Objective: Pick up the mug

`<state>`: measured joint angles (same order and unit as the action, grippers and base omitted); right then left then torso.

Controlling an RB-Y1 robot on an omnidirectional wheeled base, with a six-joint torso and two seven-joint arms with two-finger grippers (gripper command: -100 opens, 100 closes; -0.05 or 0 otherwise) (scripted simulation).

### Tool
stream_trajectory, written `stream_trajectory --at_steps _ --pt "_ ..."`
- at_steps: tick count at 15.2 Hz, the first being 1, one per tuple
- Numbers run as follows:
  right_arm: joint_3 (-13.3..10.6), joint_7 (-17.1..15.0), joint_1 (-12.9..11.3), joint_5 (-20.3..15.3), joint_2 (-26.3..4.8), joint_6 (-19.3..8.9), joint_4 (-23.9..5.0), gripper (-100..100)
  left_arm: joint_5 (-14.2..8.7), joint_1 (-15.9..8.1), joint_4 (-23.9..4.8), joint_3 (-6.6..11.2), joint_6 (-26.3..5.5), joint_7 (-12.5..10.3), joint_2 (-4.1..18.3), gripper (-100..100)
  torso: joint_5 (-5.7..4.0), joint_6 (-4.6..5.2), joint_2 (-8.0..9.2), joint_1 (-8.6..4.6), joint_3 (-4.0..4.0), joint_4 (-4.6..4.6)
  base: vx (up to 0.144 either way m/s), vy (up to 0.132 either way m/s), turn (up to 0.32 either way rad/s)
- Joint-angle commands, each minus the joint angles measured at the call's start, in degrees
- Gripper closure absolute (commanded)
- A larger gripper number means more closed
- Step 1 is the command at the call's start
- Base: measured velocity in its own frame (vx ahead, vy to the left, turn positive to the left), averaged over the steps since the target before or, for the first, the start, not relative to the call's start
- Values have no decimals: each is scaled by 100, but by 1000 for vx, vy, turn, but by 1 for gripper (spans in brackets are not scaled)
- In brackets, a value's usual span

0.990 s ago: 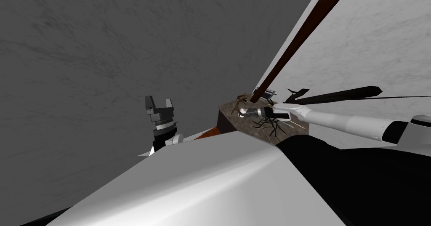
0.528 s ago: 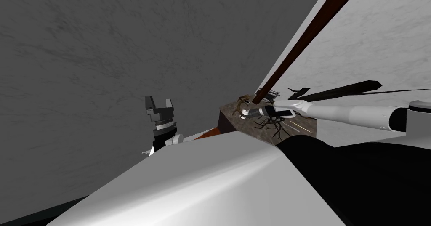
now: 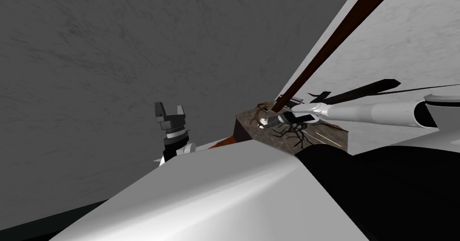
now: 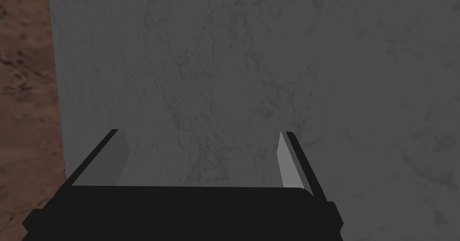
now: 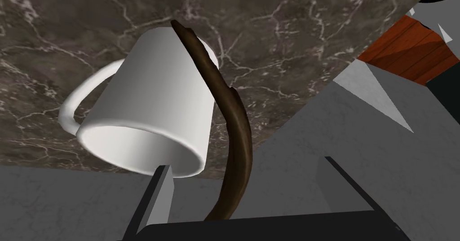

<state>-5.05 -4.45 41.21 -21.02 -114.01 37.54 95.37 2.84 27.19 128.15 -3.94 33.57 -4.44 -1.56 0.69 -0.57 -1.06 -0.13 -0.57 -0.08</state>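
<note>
Head view: well left of the mug, the left gripper (image 3: 170,109) stands upright before a grey wall (image 3: 90,72), its fingers spread wide and empty. Right wrist view: the white mug (image 5: 152,103) sits on the dark veined tabletop (image 5: 292,50) with its mouth turned toward the right gripper (image 5: 245,165). The handle is on the mug's side away from a curved brown twig (image 5: 236,126) that crosses its wall. That gripper is wide open. One fingertip (image 5: 164,184) overlaps the mug's rim, the mug lies mostly outside the gap, and the twig runs between the fingers.
</note>
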Motion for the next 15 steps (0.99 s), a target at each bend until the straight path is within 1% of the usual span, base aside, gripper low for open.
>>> stream_trajectory --at_steps 1,2,3,4,5,6,7,8,9,11,13,14,15 --pt "186 -100 190 -120 -62 22 -3 -100 0 0 0 0 0 0 0 0 0 0 0 0 0 0 21 -5 38" --pt "106 -143 295 -178 -316 93 -40 -100 0 0 0 0 0 0 0 0 5 2 1 3 1 2 22 -2 83" --pt "106 -143 295 -178 -318 93 -40 -100 0 0 0 0 0 0 0 0 16 -3 1 10 2 4 26 -7 86" --pt "27 -184 398 -232 -510 163 -67 -100 0 0 0 0 0 0 0 0 22 -2 0 17 2 5 42 -10 101" --pt "27 -184 398 -232 -552 163 -67 -100 0 0 0 0 0 0 0 0 29 -6 -4 22 1 5 45 -10 86" --pt "-50 -221 496 -283 -725 228 -88 -100 0 0 0 0 0 0 0 0 35 -5 -7 27 0 6 42 -10 85" --pt "-50 -221 496 -283 -762 228 -88 -100 0 0 0 0 0 0 0 0 42 -7 -8 34 0 7 38 -8 69" --pt "-123 -255 588 -329 -949 289 -102 -100 0 0 0 0 0 0 0 0 45 -7 -7 39 0 8 36 -3 88" --pt "-123 -255 588 -329 -949 289 -102 -100 0 0 0 0 0 0 0 0 50 -10 -8 44 0 8 32 -2 78" --pt "-249 -312 746 -404 -1246 394 -116 -100 0 0 0 0 0 0 0 0 55 -10 -7 53 1 9 41 -1 88" --pt "-249 -312 746 -404 -1246 394 -116 -100 0 0 0 0 0 0 0 0 62 -10 -11 56 -1 10 35 -6 53" --pt "-340 -350 857 -455 -1438 467 -119 -100 0 0 0 0 0 0 0 0 65 -7 -6 57 3 11 32 -3 76" --pt "-367 -361 890 -470 -1492 488 -119 -100 0 0 0 0 0 0 0 0 66 -4 -4 54 2 9 35 -2 98"
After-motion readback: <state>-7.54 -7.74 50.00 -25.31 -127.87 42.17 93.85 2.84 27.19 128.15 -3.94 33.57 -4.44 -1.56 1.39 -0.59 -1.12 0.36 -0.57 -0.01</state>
